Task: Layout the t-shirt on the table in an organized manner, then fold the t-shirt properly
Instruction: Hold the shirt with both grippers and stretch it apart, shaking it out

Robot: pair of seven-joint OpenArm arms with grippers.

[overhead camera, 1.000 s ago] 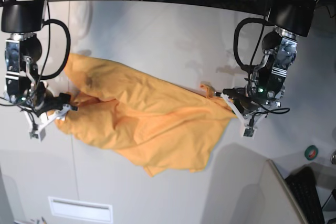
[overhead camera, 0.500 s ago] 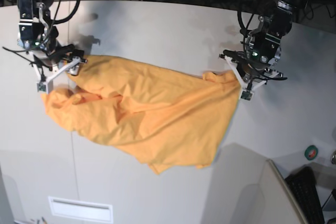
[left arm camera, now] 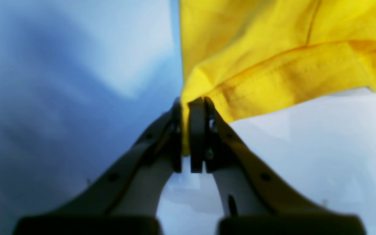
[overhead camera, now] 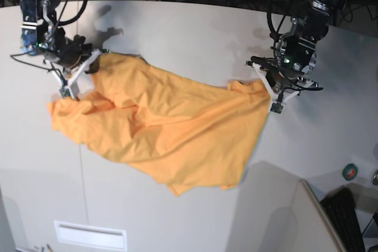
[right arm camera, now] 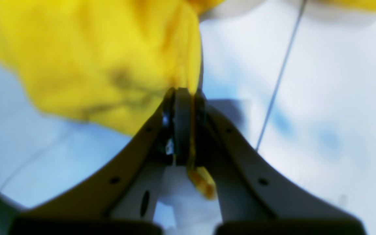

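while both arms hold the garment off opposite ends, the main risk is an uneven spread: the t-shirt (overhead camera: 159, 128) lies crumpled and diagonal on the counter (overhead camera: 189, 28), with a bunched lobe at the base view's left edge and a loose corner trailing toward the near side. pulling the ends apart from this state could drag folds along instead of flattening them. a second risk is slip. each grip takes only a thin pinch of fabric, so a sharp tug could pull the cloth free of the pads.

the left gripper (left arm camera: 189, 112) has its fingers (left arm camera: 197, 137) closed on a hemmed edge of the shirt; the cloth fans up and to the right from the tips. the right gripper (right arm camera: 183, 98) is likewise closed on fabric, with a small scrap poking out below the pads and the bulk spreading up and to the left.

in the base view the shirt spans between the two grippers, its far edge pinched at each grip and its body resting on the counter nearer the camera. a thin dark seam (right arm camera: 279, 78) runs across the counter beside the right gripper.
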